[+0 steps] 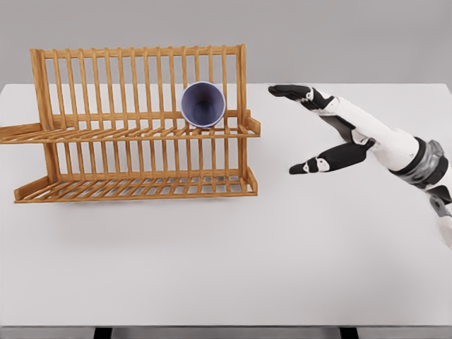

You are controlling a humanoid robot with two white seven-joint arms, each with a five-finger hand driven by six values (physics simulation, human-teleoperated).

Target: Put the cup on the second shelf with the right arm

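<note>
Cup [203, 104] laid on its side on the wooden rack's [134, 127] upper shelf.
Right hand [332, 131] is held apart over the bench [226, 254], fingers [289, 90] spread and empty.

A white table [226, 268] fills most of the view, with a plain grey wall behind it. On the left half of the table stands a wooden two-tier dish rack [134, 127] made of thin upright slats. A pale purple cup [203, 104] lies on its side on the upper shelf, toward the rack's right end, its open mouth facing the viewer. To the right of the rack, clear of it, the robot's right hand [328, 131] hangs above the table with fingers spread wide and nothing in its grasp. Its white arm enters from the right edge.
</note>
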